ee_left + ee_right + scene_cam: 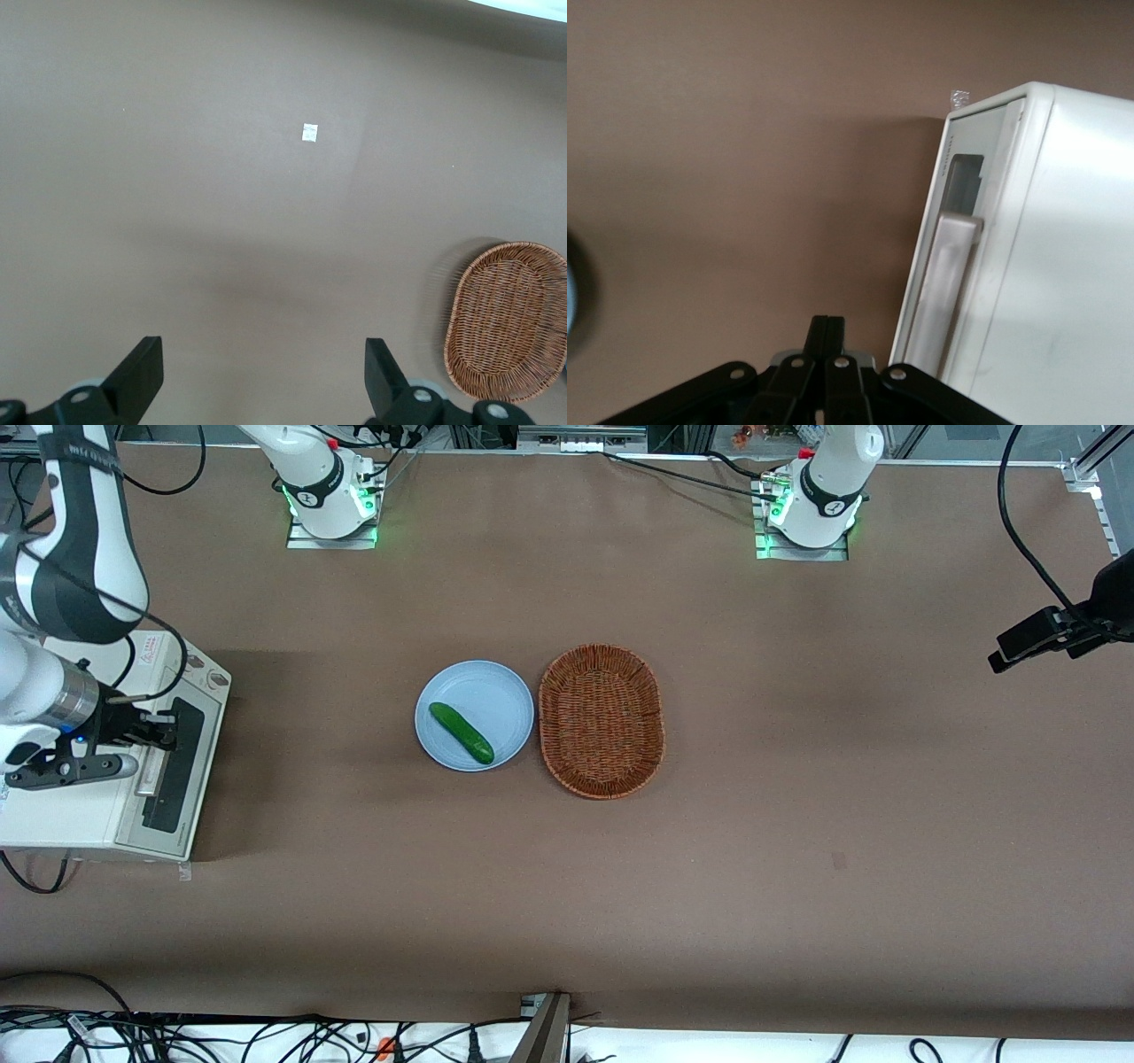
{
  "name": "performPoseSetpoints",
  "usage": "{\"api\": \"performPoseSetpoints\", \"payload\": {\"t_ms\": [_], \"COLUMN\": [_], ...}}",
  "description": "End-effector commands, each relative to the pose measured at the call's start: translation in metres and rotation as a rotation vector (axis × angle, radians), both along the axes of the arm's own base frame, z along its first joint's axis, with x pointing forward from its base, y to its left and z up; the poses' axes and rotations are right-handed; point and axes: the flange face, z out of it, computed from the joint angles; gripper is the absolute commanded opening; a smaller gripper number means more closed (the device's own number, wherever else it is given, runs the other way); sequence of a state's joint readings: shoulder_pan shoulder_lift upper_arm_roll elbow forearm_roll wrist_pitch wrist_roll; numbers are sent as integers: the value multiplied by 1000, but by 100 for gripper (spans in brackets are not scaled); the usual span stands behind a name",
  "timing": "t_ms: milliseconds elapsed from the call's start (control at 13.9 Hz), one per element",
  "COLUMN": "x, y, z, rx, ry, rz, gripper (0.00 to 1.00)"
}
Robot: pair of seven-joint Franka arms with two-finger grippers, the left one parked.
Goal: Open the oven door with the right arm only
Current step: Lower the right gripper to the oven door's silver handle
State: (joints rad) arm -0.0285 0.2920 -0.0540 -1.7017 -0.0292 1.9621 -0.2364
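The gripper was positioned above the oven door handle, fingers pressed closed, presumably for hooking it.

front cam sits high, staring straight down over the whole brown table. Left wrist cam hovers lower, sharing the oval woven wicker basket with it at 4 o'clock. Right wrist cam is close up on the pale grey oven door.
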Motion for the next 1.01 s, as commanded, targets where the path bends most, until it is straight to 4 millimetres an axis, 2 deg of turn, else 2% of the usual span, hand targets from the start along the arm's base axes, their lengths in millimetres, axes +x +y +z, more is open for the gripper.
{"api": "performPoseSetpoints", "payload": {"t_ms": [0,360,649,937], "x": [8,6,-2,-11], "y": [-17,-35,-49,-63], "z": [-17,-32,-34,-56], "rx": [-13,-20,-30,-45], "ry": [-16,3,15,27], "rz": [33,22,30,32], "gripper": [0,0,0,0]}}
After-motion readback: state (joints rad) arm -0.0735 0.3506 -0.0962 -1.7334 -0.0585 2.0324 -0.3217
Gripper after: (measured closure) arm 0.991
